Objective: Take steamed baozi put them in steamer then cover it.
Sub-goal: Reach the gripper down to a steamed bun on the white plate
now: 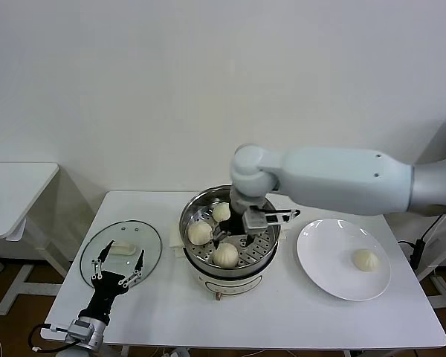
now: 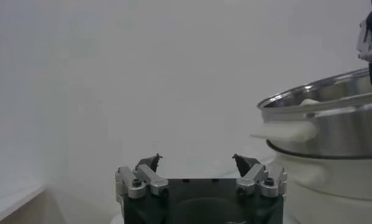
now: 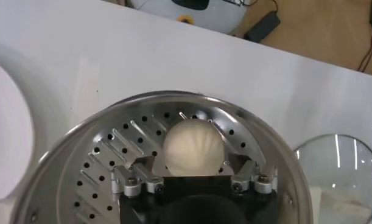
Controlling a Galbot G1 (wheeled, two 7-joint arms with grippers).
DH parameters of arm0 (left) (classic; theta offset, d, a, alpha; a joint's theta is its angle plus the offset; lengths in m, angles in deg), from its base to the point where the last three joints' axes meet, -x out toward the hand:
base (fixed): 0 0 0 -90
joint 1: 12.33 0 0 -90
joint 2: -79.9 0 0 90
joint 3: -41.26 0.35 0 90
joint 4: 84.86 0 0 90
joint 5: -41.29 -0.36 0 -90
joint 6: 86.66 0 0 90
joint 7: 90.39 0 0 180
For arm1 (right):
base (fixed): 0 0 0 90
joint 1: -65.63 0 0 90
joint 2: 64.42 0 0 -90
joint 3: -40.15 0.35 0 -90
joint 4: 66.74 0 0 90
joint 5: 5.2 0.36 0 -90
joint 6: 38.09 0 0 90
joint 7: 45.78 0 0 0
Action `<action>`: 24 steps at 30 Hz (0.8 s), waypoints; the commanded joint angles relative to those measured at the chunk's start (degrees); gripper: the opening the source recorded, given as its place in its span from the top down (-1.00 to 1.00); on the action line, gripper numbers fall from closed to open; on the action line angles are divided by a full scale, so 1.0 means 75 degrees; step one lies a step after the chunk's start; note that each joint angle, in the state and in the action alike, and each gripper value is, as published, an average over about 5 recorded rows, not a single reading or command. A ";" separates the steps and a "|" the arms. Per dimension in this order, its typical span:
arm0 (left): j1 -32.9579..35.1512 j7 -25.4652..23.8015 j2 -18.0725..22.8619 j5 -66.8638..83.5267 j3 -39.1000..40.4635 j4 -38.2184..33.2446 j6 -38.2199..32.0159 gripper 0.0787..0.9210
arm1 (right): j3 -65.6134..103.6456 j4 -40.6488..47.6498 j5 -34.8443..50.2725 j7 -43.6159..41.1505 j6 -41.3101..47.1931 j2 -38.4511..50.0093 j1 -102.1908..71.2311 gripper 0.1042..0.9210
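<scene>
The steel steamer (image 1: 186, 223) stands mid-table with three steamed baozi on its perforated tray: one at the back (image 1: 221, 212), one on the left (image 1: 200, 233) and one at the front (image 1: 225, 254). My right gripper (image 1: 230, 238) reaches down inside it. In the right wrist view a baozi (image 3: 193, 145) rests on the tray (image 3: 100, 164), with the right gripper (image 3: 190, 159) open and its jaws spread clear on either side of that bun. A fourth baozi (image 1: 366, 259) lies on the white plate (image 1: 331, 253). My left gripper (image 1: 119, 262) (image 2: 196, 159) is open and empty over the glass lid (image 1: 145, 242).
The glass lid with its white handle (image 1: 123, 248) lies flat left of the steamer, and the plate sits to its right. In the left wrist view the steamer's wall (image 2: 332, 119) is close by. A second white table (image 1: 15, 186) stands at far left.
</scene>
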 commanded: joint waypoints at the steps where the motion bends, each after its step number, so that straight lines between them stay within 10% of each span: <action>1: 0.0104 0.0025 0.0021 -0.0029 0.0016 -0.0150 -0.0001 -0.77 | -0.0098 -0.0155 0.1597 -0.0673 0.0405 0.1803 0.1425 -0.76; 11: 0.0250 0.0080 0.0082 -0.0060 0.0072 -0.0439 0.0028 -0.77 | 0.0353 0.0464 0.2269 -0.2414 0.3571 0.4404 0.0944 -0.76; 24: 0.0231 0.0129 0.0111 -0.0143 0.0398 -0.0514 0.0001 -0.77 | 0.3553 0.1911 0.0590 -0.2023 0.5132 0.5442 -0.3703 -0.76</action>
